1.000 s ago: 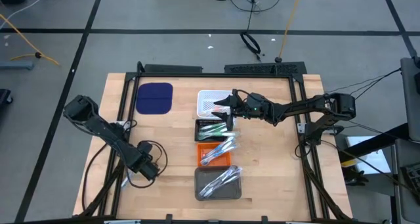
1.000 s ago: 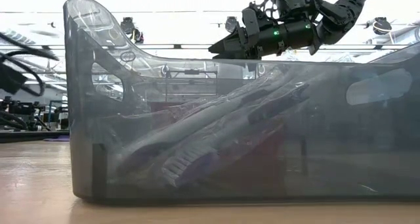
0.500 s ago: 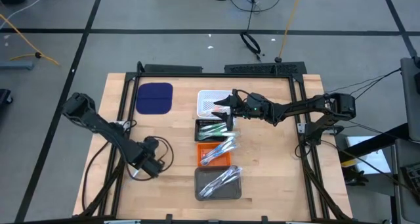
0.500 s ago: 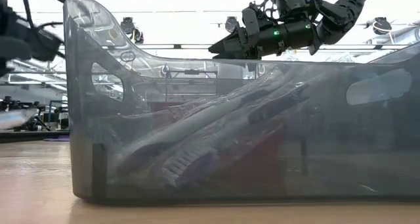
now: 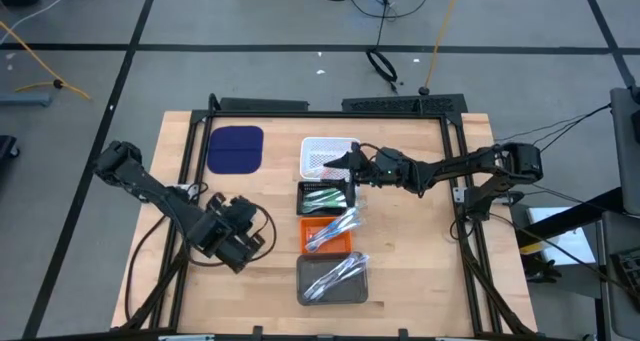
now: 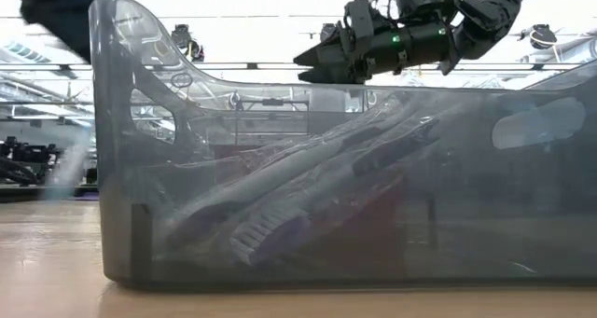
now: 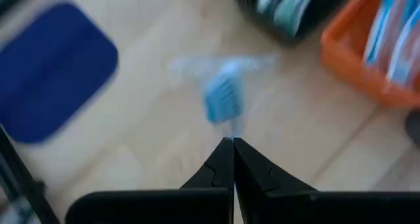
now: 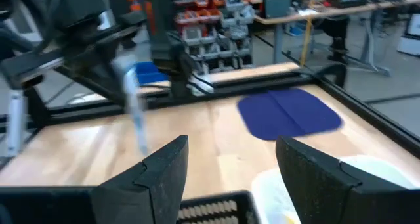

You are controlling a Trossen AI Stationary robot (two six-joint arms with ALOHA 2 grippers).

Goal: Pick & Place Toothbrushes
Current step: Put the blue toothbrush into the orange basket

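Clearly, my left gripper (image 7: pixel 232 140) had its two dark fingers pinched together on a light blue toothbrush (image 7: pixel 222 100), which stuck out past the fingertips with its bristled head showing, blurred, over the bare wooden table (image 5: pixel 420 271). From above, that left gripper (image 5: pixel 240 243) sat over the table's left half, near the front, apart from the column of trays. My right gripper (image 5: pixel 350 167) reached in from the right and hung above the far end of the tray column, at the edge between the white tray (image 5: pixel 325 155) and the black tray (image 5: pixel 324 198); its fingers (image 8: pixel 157 168) stood spread apart with nothing between them. In the right wrist view the left arm appeared farther off, with the light blue toothbrush (image 8: pixel 134 115) hanging down from it. The dark blue pad (image 5: pixel 235 148) lay on the table at the far left, well apart from both grippers. Green toothbrushes (image 5: pixel 322 195) lay in the black tray, pale blue and clear ones (image 5: pixel 333 228) in the orange tray (image 5: pixel 312 243), and more clear ones (image 5: pixel 335 274) in the grey tray (image 5: pixel 358 294) nearest the front. In the low view the grey tray's translucent wall (image 6: pixel 140 169) filled most of the picture, toothbrushes (image 6: pixel 308 192) lying slantwise inside it, and my right gripper (image 6: pixel 312 63) showed above its rim.
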